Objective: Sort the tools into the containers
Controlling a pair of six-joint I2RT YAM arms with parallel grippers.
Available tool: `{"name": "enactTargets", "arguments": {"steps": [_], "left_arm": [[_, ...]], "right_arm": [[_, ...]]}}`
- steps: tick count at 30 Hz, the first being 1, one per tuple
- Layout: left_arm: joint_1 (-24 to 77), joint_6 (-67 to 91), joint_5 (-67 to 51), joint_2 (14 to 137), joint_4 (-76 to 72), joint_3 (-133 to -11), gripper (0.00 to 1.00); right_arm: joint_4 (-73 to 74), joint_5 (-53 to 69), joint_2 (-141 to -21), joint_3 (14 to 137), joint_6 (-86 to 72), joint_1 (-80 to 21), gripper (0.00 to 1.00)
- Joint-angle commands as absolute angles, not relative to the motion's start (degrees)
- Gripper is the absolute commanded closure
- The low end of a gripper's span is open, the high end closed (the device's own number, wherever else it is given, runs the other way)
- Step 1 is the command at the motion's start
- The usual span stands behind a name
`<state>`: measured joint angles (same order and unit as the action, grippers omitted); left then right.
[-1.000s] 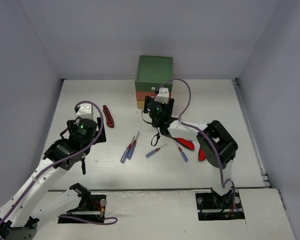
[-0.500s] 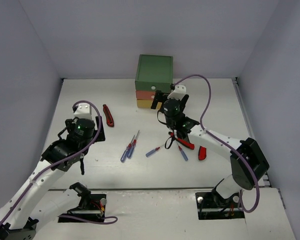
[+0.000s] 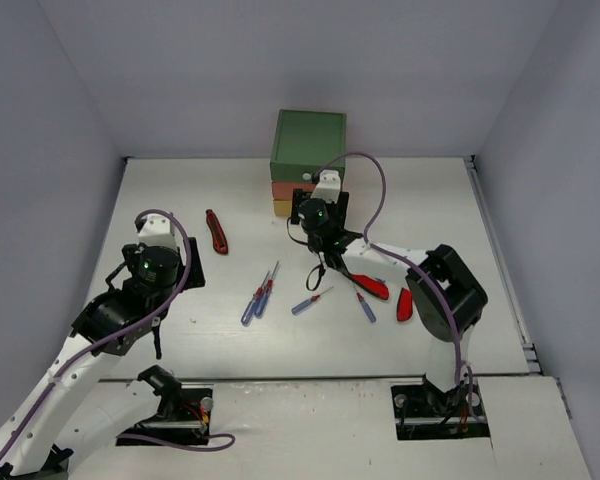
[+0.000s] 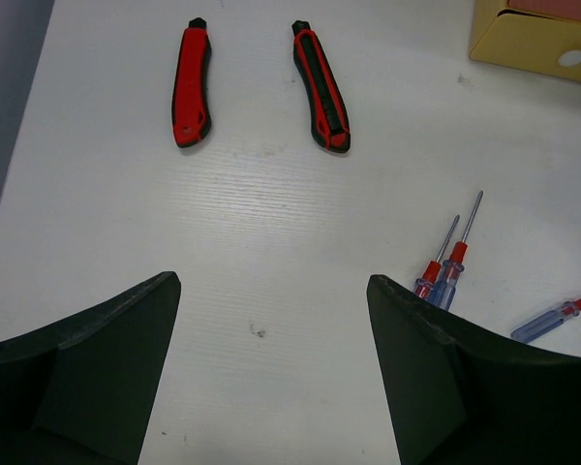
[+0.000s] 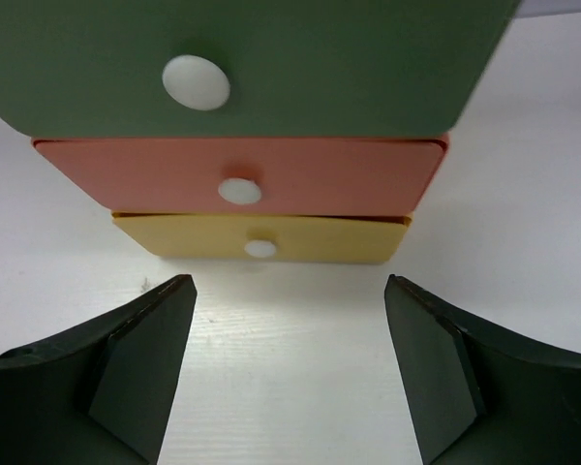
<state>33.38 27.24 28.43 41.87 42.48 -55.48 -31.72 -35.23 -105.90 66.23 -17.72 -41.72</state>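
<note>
The containers are one small cabinet (image 3: 308,148) of three shut drawers: green (image 5: 271,58), orange-red (image 5: 349,174) and yellow (image 5: 174,237), each with a white knob. My right gripper (image 5: 289,286) is open and empty just in front of the yellow drawer, touching nothing. My left gripper (image 4: 271,281) is open over bare table at the left. Ahead of it lie two chunky red-and-black tools (image 4: 192,95) (image 4: 321,100). A pair of thin screwdrivers (image 4: 447,273) lies to its right. More screwdrivers (image 3: 310,303) (image 3: 365,303) lie mid-table.
Two red-handled tools (image 3: 370,287) (image 3: 403,303) lie under the right arm's forearm. The right arm's purple cable (image 3: 375,195) loops beside the cabinet. White walls close in the table (image 3: 460,230) on the back, left and right.
The right arm swung out to the right half a second ago and has come back in front of the drawers. The left arm has barely moved.
</note>
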Motion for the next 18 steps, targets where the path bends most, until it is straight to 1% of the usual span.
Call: {"name": "enactTargets", "arguments": {"steps": [1, 6, 7, 18], "left_arm": [[32.96, 26.63, 29.54, 41.65, 40.00, -55.30, 0.25], [32.96, 25.50, 29.10, 42.96, 39.99, -55.88, 0.25], [32.96, 25.26, 29.09, 43.13, 39.99, -56.05, 0.25], [32.87, 25.72, 28.64, 42.35, 40.08, -56.75, 0.25]], "right_arm": [[-38.03, -40.30, -108.81, 73.16, -16.71, -42.36, 0.27], [-38.23, -41.49, -112.91, 77.06, -16.51, -41.42, 0.28], [-38.23, -41.10, -113.56, 77.62, -16.75, -41.17, 0.30], [-37.52, -37.00, -115.18, 80.50, -18.10, -39.10, 0.37]]}}
